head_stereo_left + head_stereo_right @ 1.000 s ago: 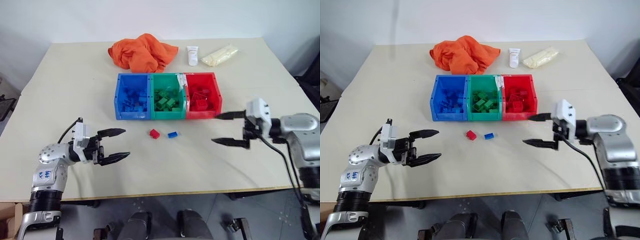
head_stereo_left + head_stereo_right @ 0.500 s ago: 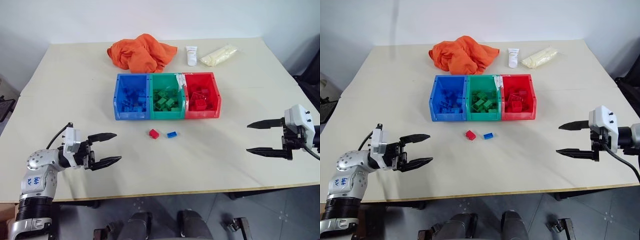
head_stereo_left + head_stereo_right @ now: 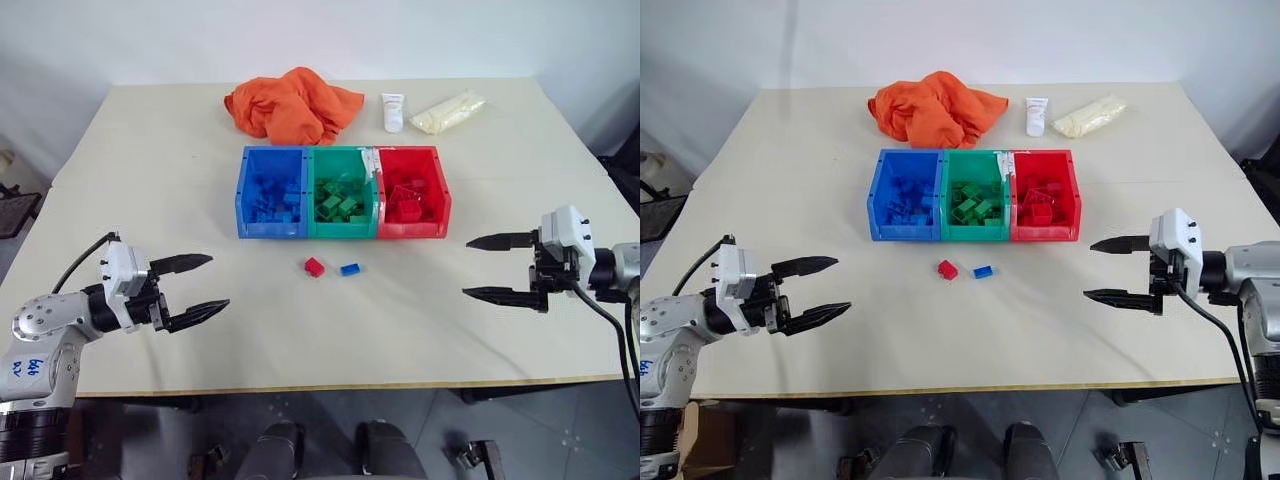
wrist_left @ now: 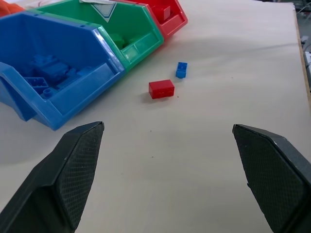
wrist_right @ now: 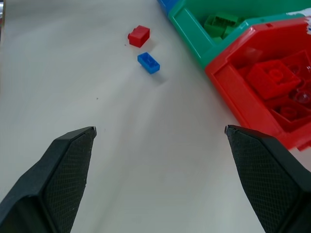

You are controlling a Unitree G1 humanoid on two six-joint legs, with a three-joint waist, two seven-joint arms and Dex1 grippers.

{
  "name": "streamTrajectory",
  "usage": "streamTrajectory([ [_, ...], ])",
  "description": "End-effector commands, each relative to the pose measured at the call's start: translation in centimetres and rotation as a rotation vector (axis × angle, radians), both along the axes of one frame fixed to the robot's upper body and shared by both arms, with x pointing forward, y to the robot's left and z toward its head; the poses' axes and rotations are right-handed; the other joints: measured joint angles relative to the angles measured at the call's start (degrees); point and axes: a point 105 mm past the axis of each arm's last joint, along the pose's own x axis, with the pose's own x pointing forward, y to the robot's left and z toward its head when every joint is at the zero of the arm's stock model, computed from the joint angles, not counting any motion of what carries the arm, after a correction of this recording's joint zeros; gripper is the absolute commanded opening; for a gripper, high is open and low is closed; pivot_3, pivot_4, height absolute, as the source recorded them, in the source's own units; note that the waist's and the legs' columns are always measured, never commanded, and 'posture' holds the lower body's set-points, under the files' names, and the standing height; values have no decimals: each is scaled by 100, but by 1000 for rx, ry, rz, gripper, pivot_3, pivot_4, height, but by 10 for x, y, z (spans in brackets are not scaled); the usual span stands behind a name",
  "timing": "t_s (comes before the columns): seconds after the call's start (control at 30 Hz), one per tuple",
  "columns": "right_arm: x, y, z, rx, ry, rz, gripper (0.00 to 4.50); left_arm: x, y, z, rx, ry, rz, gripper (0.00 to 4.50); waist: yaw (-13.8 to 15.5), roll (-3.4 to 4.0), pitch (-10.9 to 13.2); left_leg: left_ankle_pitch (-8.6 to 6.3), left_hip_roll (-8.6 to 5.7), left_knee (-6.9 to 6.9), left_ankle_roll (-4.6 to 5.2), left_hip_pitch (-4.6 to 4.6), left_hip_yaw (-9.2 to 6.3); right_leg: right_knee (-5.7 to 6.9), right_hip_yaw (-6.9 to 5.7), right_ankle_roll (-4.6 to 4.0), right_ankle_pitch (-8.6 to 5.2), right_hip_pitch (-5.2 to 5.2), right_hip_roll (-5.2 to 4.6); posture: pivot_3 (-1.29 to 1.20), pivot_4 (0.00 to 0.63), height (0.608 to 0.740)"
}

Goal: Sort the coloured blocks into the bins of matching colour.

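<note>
Hovering over the table (image 3: 150,150), both grippers spread wide, nothing held. Landmark: the green bin (image 3: 344,194), middle of the three joined trays.

- Blue bin (image 3: 272,193) touches the green bin on the robot's left; red bin (image 3: 411,193) touches it on the right. Each holds bricks of its own colour.
- Red block (image 3: 314,267) lies loose on the table just in front of the green bin, apart from its front wall.
- Blue block (image 3: 349,269) sits just beside the red one, also in front of the green bin, not touching either.
- Left gripper (image 3: 192,289): well to the left and nearer the robot than the green bin, fingers apart, pointing toward the loose blocks.
- Right gripper (image 3: 488,268): well to the right of the green bin, past the red bin's corner, fingers apart, pointing inward.
- Orange cloth (image 3: 293,103) bunched behind the green bin; white tube (image 3: 394,110) and a pale bag (image 3: 446,112) behind and to the right of it.
</note>
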Motion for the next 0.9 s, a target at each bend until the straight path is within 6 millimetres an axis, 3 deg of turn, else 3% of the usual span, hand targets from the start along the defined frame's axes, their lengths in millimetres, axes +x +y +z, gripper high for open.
streamTrajectory([
  [0.03,0,4,11,9,-51,18,4445,-13,7,11,21,-20,26,4500,-3,0,0,0,0,-2,0,0,0,-1,0,0,0,-1,0,0,150,740],
  [0.23,5,9,11,24,-57,34,4445,-28,14,10,46,13,40,4500,-5,3,2,0,7,-6,-1,1,4,-7,1,-2,-1,-2,4,0,150,740],
  [0.37,7,16,11,37,-64,50,4445,-25,2,14,51,-3,12,4500,21,3,2,0,6,-4,-1,1,3,-12,0,-2,-1,3,4,0,150,740],
  [0.53,8,24,14,56,-90,58,4445,-12,-45,17,42,-30,-154,4500,81,3,2,0,5,1,0,1,3,-12,-1,-2,-1,6,3,0,150,740],
  [0.73,3,30,13,74,-109,49,4445,6,-87,10,65,-11,-301,4500,82,3,2,0,4,-1,-1,0,4,-4,-6,-1,-1,0,4,0,150,740],
  [0.9,-6,29,12,99,-130,7,4445,31,-122,7,93,-28,-357,4500,122,2,3,0,2,8,-1,-1,4,-1,-9,-1,-1,2,6,0,150,740],
])
